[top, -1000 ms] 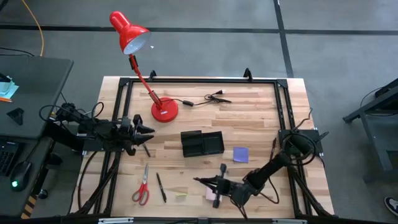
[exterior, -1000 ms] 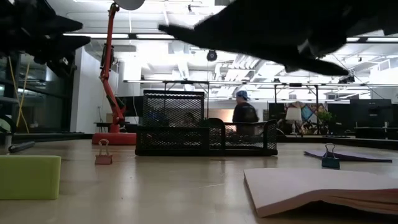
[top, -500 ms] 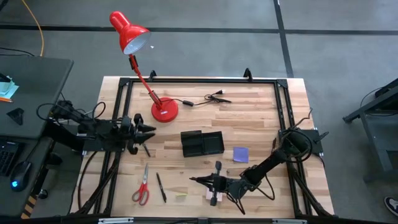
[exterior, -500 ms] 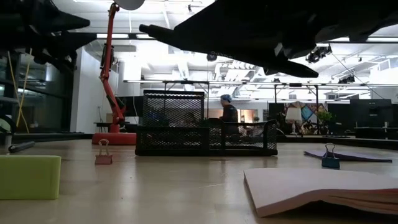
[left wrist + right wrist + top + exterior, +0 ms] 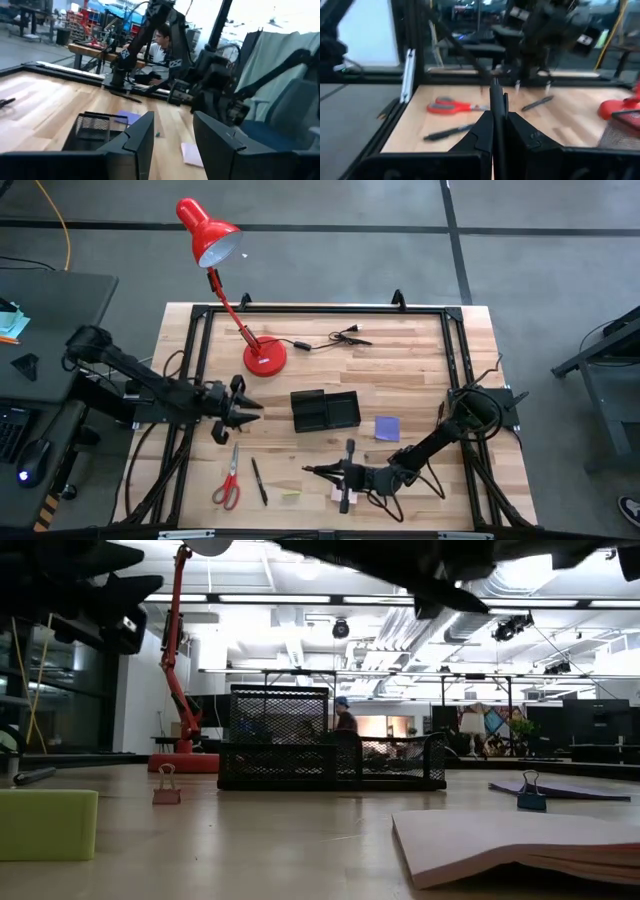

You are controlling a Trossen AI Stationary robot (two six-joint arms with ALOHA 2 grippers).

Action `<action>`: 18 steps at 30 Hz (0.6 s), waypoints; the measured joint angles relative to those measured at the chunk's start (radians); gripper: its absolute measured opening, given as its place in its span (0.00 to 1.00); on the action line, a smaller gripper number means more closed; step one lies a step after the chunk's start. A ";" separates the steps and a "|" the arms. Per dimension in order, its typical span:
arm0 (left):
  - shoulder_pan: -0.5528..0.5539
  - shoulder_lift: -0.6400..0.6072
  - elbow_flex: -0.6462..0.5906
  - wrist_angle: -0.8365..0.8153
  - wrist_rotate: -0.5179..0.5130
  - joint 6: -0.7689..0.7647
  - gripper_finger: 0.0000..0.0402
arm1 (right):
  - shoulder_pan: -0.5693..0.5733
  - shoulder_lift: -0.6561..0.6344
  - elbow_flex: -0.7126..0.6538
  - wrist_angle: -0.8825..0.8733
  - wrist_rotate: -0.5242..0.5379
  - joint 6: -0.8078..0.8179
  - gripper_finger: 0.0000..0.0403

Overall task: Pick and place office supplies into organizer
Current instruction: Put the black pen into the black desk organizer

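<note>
Table layout around the left gripper [image 5: 252, 411]
Organizer [image 5: 325, 411] lies right of it; scissors [image 5: 229, 477] and pen [image 5: 259, 481] lie nearer the front edge.

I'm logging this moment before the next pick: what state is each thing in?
Left claw: open, empty, above the table left of the organizer.
Right claw: shut on another black pen, low near the front edge.
Black mesh desk organizer: upright, no supplies seen inside.
Red-handled scissors: flat, closed.
Thin black pen: flat.
Purple square sticky-note pad: flat.
</note>
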 joint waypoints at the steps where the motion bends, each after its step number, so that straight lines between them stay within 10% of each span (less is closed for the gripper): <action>1: 0.000 0.049 0.000 0.066 0.026 0.012 0.32 | -0.002 0.000 0.000 0.025 0.021 -0.022 0.03; 8: 0.000 0.369 0.100 0.348 0.218 0.104 0.32 | -0.034 0.000 0.000 0.128 0.081 -0.145 0.04; 18: 0.000 0.639 0.322 0.344 0.201 0.154 0.32 | -0.071 0.000 0.000 0.183 0.081 -0.235 0.04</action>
